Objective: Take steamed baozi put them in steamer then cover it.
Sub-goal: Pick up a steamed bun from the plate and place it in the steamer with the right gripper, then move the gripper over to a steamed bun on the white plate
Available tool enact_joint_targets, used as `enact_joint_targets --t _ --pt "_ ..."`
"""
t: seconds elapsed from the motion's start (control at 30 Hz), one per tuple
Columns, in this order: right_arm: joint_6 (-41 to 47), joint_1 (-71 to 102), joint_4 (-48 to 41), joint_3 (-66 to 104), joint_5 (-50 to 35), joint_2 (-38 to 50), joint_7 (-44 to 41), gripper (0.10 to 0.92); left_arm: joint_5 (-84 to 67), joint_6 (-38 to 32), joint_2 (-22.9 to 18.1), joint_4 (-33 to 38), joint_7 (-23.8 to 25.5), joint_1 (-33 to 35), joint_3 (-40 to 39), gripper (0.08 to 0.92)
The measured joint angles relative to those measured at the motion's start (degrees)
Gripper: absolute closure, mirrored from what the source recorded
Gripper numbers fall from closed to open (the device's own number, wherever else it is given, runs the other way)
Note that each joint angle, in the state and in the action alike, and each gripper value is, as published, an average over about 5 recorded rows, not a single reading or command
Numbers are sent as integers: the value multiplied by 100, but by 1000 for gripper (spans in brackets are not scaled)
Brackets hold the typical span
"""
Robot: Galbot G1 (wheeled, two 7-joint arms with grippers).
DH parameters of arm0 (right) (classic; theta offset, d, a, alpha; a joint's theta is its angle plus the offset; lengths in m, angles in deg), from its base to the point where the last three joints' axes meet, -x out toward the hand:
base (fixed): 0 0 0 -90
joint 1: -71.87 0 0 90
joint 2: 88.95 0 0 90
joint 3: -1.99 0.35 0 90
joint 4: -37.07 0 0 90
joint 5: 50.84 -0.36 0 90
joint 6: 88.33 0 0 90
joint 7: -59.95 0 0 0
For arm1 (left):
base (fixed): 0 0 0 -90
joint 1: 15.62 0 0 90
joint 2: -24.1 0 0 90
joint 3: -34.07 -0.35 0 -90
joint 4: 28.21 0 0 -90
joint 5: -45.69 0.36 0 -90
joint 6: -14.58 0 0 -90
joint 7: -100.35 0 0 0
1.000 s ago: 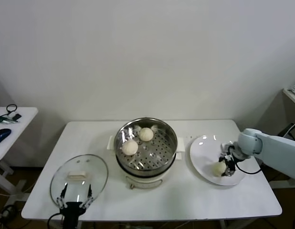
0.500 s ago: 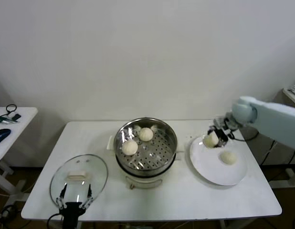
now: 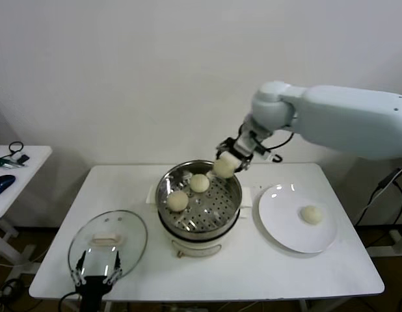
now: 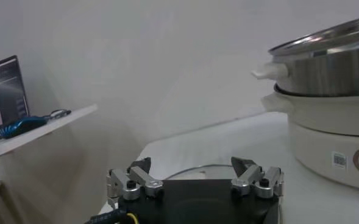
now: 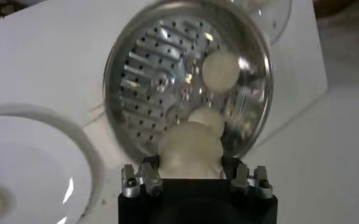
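Observation:
My right gripper [image 3: 228, 159] is shut on a cream-white baozi [image 3: 223, 167] and holds it above the far right rim of the steamer [image 3: 198, 221]. The right wrist view shows the held baozi [image 5: 188, 149] between the fingers, over the perforated tray [image 5: 158, 79]. Two baozi [image 3: 177, 200] [image 3: 200, 182] lie on the tray inside. A fourth baozi [image 3: 311, 214] lies on the white plate [image 3: 285, 227] at the right. The glass cover [image 3: 126, 250] with its cream handle lies flat on the table at the front left. My left gripper [image 3: 95, 272] is open, low at the cover's near edge.
A white side table [image 3: 12, 175] with a blue mouse and cables stands at the far left. The steamer's base and rim [image 4: 325, 79] rise to one side in the left wrist view. A wall stands behind the table.
My right gripper lifted a baozi from the plate and carried it left, now over the steamer's rim. One baozi stays on the plate. The left arm has barely moved.

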Motion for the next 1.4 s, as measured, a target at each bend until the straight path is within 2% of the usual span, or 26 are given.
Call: enact_joint_targets --t 0.3,0.8,0.9,1.1,1.4 --pt "-186 360 258 -206 427 -580 202 347 1 -21 -14 31 -48 63 20 177" --pt "-356 1094 -2 -318 900 -860 348 350 10 -40 -37 72 -80 125 52 177" --pt "-384 1147 -67 -309 939 -899 384 321 14 -44 -45 87 -87 134 53 177" --pt "-478 1152 -197 -247 971 -900 427 211 15 -57 -50 98 -95 142 54 177" --pt "-705 773 -277 -152 556 -624 204 202 26 -57 -54 120 -95 133 48 177"
